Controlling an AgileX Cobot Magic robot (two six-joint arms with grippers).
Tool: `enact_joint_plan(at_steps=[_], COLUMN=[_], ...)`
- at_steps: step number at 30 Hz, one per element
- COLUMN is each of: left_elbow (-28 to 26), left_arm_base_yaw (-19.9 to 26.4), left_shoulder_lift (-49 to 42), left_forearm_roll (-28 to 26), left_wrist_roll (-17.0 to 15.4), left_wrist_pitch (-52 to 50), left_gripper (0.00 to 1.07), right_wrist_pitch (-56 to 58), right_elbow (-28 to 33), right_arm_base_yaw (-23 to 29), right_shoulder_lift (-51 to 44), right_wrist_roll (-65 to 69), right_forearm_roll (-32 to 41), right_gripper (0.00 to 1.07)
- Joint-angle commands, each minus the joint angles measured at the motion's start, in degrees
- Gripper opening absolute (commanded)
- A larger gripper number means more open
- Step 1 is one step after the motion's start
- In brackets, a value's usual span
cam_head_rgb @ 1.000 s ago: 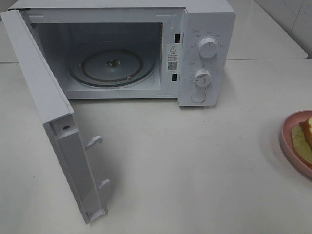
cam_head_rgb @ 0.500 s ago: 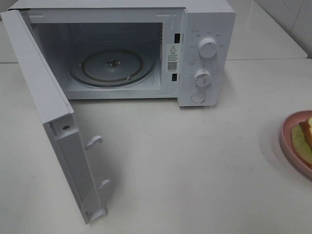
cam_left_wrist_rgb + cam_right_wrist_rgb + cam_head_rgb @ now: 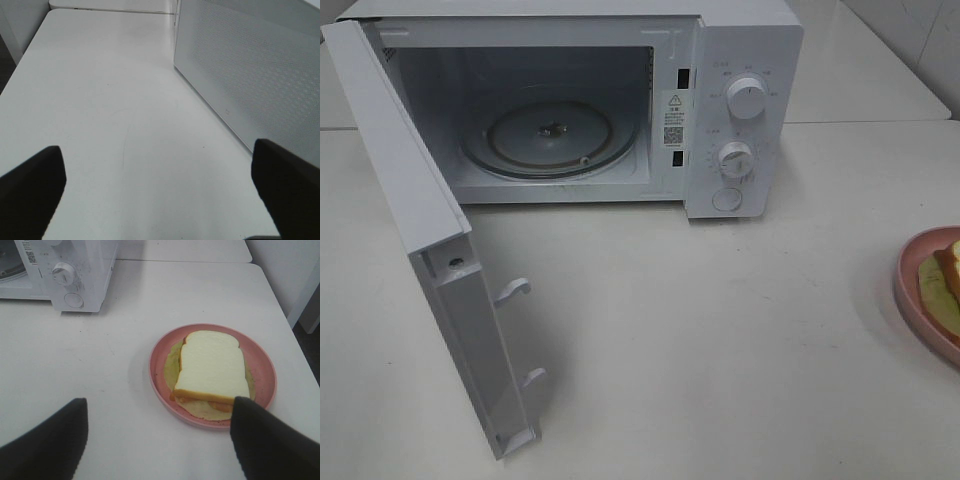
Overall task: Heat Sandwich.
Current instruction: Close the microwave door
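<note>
Right wrist view showed my right fingers (image 3: 42, 447) spread apart and empty, the sandwich (image 3: 212, 367) on its pink plate (image 3: 160, 357) just ahead between them, long axis running away. Left fingers (image 3: 32, 187), also apart, hung by the microwave door (image 3: 250, 75), far left.
</note>
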Motion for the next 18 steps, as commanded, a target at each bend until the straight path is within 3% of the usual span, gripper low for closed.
enact_joint_plan(at_steps=[1, 18], left_elbow=[0.1, 0.1], left_arm_base_yaw=[0.1, 0.1], left_shoulder_lift=[-0.3, -0.3], left_forearm_roll=[-0.2, -0.2], left_wrist_roll=[0.1, 0.1], left_wrist_pitch=[0.1, 0.1], left_gripper=[0.95, 0.95], right_wrist_pitch=[-0.2, -0.2], right_elbow=[0.1, 0.1], right_arm_base_yaw=[-0.4, -0.4], right_shoulder_lift=[-1.6, -1.6], right_wrist_roll=[-0.6, -0.6], right_forearm_roll=[-0.1, -0.1], right_gripper=[0.76, 0.76])
